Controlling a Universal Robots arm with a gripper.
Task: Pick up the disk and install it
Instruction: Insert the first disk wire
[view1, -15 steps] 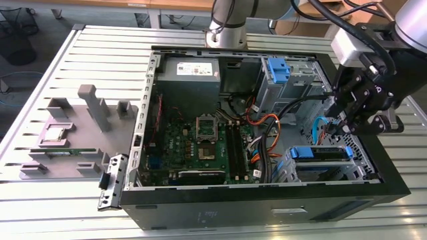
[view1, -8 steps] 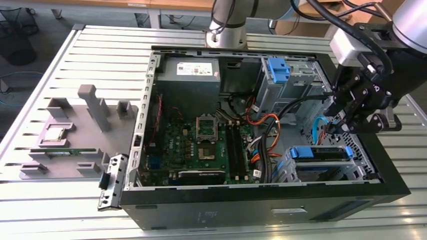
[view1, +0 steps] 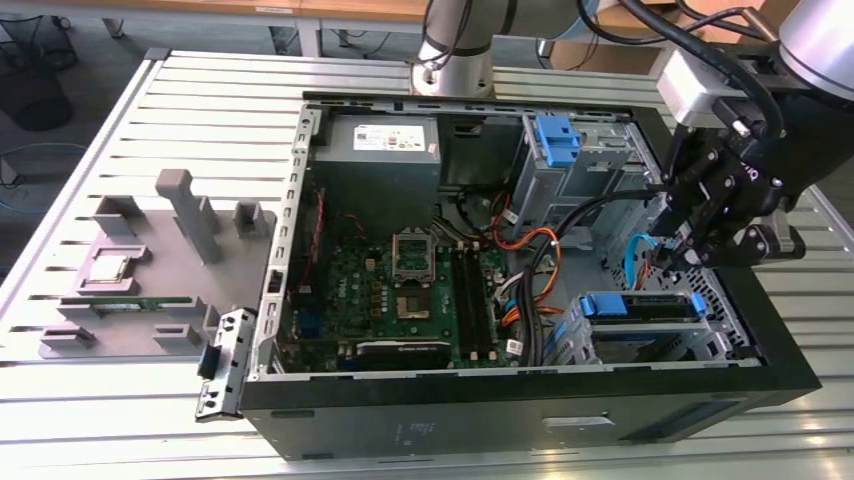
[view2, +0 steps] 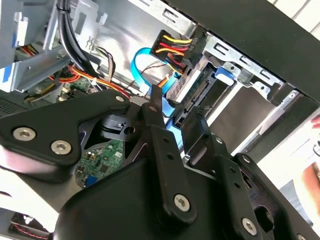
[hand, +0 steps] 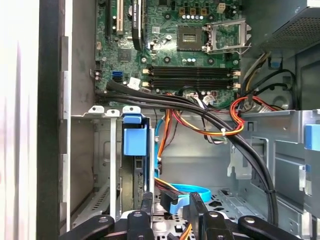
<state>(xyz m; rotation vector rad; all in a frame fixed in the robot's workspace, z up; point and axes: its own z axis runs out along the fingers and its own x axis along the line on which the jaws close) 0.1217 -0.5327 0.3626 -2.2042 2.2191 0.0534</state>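
1. The computer case (view1: 534, 425) is black outside, bare silver-grey metal inside.
2. The motherboard (view1: 400, 290) is green with black slots.
3. The disk (view1: 641, 306) shows dark, framed by bright blue rails.
4. The cable bundle (hand: 220, 125) mixes orange, red, yellow and black; a flat cable (hand: 192, 190) is light blue.
5. The hand (hand: 172, 207) is matt black with silver screws.
6. The surface (view1: 80, 420) is pale silver-grey, ribbed in parallel slats.

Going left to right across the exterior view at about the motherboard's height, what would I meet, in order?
Grey parts fixture → motherboard → orange cables → the disk in its bay.
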